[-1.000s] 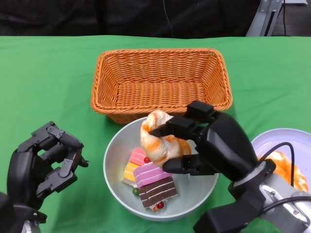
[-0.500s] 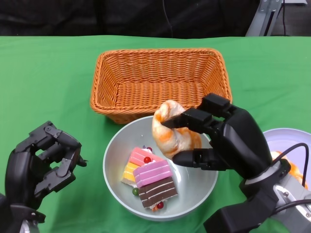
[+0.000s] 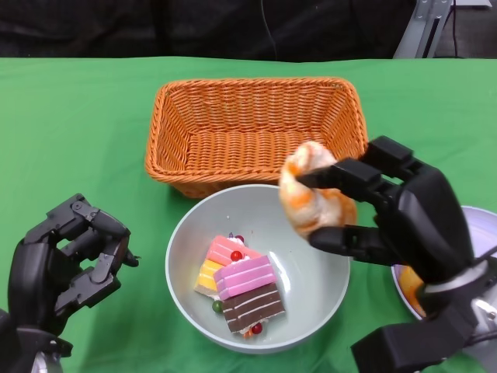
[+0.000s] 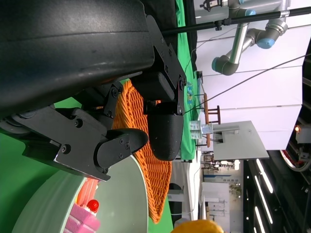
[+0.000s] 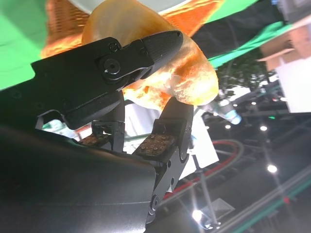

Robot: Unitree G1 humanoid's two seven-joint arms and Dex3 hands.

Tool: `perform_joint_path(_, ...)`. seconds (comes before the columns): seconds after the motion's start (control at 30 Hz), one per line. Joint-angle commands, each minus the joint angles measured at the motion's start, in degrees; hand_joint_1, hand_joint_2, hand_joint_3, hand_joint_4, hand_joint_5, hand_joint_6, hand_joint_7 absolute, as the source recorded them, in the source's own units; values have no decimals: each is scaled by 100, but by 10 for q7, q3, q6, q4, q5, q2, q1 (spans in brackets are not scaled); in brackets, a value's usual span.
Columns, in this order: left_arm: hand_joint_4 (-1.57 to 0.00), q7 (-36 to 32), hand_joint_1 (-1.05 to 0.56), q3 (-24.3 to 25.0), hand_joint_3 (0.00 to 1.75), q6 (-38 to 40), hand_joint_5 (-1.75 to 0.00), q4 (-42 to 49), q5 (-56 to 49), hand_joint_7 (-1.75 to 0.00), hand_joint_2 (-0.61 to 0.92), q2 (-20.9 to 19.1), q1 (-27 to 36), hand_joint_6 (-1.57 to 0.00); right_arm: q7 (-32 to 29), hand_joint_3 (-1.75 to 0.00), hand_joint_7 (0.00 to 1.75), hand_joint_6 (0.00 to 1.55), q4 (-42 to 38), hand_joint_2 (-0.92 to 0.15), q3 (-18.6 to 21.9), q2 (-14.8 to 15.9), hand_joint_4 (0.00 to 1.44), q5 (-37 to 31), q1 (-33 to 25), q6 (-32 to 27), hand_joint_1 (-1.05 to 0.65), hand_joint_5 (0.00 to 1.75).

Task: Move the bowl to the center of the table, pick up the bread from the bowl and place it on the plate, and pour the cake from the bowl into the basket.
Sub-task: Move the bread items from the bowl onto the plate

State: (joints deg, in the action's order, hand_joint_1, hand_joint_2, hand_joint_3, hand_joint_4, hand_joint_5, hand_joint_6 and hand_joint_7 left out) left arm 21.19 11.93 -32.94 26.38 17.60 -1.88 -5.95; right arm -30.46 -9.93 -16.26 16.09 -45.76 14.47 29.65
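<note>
Bread held above the bowl's rim
Right hand pinches bread at the bowl's two o'clock; a loose pinch could drop it short of the plate. Left hand holds nothing, fingers half curled.

Robotics lab or demo hall: green-cloth table; beyond table, grey industrial robot arm, ceiling strip lights, white partitions.

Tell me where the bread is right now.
Head view: the bread is held in the right hand, above the bowl's right rim, just in front of the basket.
</note>
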Motion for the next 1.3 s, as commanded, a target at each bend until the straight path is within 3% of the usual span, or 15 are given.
perform_joint_path(0.03, -75, -7, -5, 5, 79, 5, -162, 0, -3, -127, 73, -9, -4, -79, -8, -3, 82, 85, 3, -92, 23, 17, 77, 8, -18, -5, -23, 139)
perform_joint_path(0.57, -75, 0, -5, 7, 85, 9, -163, 3, 6, -129, 70, -12, -7, -78, -11, -1, 80, 87, 1, -91, 96, 65, 76, 31, -80, -6, -18, 142)
perform_joint_path(0.8, -75, 7, -4, 8, 86, 5, -163, 9, 8, -128, 70, -14, -9, -78, -12, -1, 74, 90, -5, -90, 102, 66, 80, 35, -91, -4, -15, 133)
perform_joint_path(1.3, -74, 0, -5, 9, 89, 2, -165, 11, 1, -131, 68, -14, -11, -77, -27, 0, 70, 94, 2, -90, 123, 64, 81, 36, -110, -9, -15, 131)
